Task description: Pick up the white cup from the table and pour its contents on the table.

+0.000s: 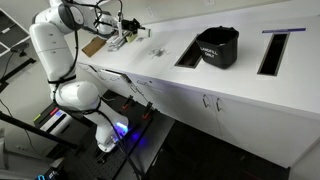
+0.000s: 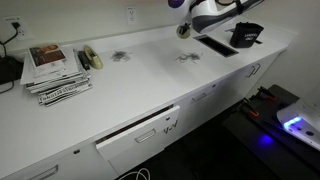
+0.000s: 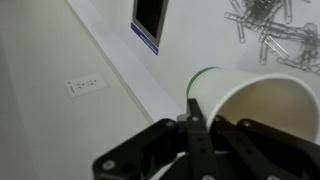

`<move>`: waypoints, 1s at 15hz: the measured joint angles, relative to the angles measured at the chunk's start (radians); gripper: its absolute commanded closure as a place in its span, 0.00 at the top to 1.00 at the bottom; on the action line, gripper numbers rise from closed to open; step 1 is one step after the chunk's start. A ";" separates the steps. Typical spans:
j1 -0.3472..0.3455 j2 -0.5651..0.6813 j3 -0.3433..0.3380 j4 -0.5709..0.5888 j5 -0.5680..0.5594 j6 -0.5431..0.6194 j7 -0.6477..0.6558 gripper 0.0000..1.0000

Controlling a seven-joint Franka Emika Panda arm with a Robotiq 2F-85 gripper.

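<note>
**White cup [image 3: 262, 98] held tipped above the counter [image 3: 200, 45], near its back edge.**
The fingers [image 3: 193, 128] pinch the cup's wall and hold it on its side, a tilt that would let the contents slide out. The visible inside looks empty, and paper clips [image 3: 268, 30] lie scattered on the counter past the rim, so the pour seems largely done. A dark cut-out [image 3: 155, 20] sits close by along the back edge. The cup shows no print, only a thin green line round its base; the covers of the magazines [image 2: 55, 70] at a counter end are too small to read.
</note>
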 measured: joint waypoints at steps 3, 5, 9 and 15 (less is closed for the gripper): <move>-0.009 -0.042 0.000 -0.049 0.085 0.160 -0.044 0.02; -0.009 -0.051 0.000 -0.063 0.147 0.233 -0.087 0.02; -0.008 -0.050 0.000 -0.073 0.306 0.349 -0.214 0.01; -0.003 -0.026 0.000 -0.072 0.586 0.405 -0.453 0.00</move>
